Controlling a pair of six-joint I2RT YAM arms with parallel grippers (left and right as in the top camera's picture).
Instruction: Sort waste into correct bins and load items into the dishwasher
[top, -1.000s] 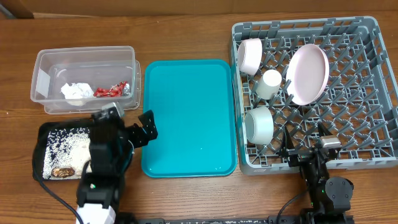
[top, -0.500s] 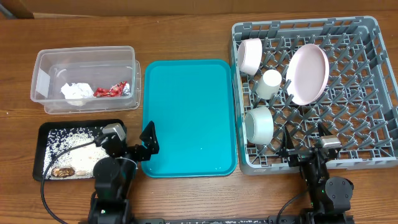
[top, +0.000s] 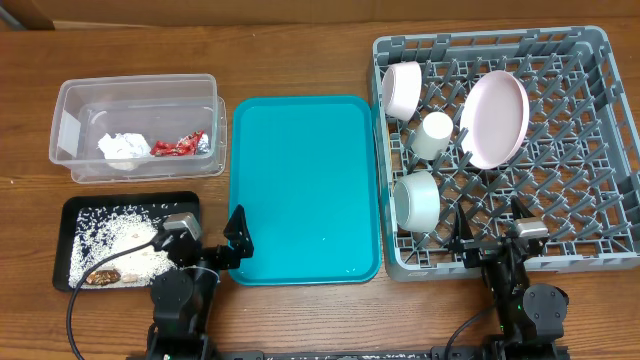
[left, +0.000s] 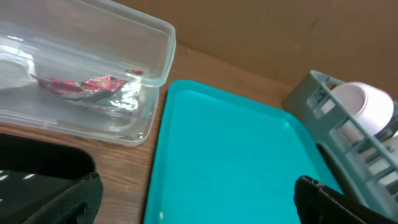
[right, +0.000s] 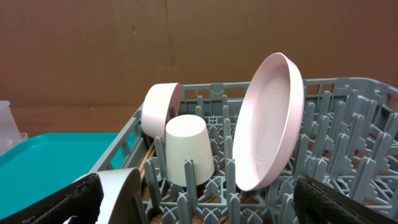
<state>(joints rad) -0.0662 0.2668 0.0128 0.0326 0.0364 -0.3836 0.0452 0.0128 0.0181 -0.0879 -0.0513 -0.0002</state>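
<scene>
The left tool (top: 210, 238) hangs low at the near edge of the bench (top: 320, 55), above the gap between the black tray (top: 68, 212) and the teal tray (top: 300, 170). Its 2 fingers stand wide apart and nothing is between them. In the left wrist view they show only as dark tips in the lower corners. The right tool (top: 492, 235) is at the near rim of the rack (top: 605, 150). Its fingers are also wide apart and hold nothing.

The tub (top: 135, 95) stands at the far left of the bench. Inside it lie the napkin (top: 122, 146) and, just beside it on the right, the wrapper (top: 180, 146). The black tray lies in front of the tub, nearer to the robot. The rice (top: 120, 232) is spread over its floor, and 1 brown scrap (top: 100, 276) lies at its near edge.

The rack takes the right side of the bench, and the teal tray lies between it and the tub. In the rack 4 dishes stand among the pegs. The pink bowl (top: 402, 90) is on its side at the far left corner. The cup (top: 433, 135) is mouth down just beside it. The plate (top: 494, 118) leans on its edge to the right of the cup. The pale bowl (top: 416, 200) is on its side by the left wall, near the right tool.
</scene>
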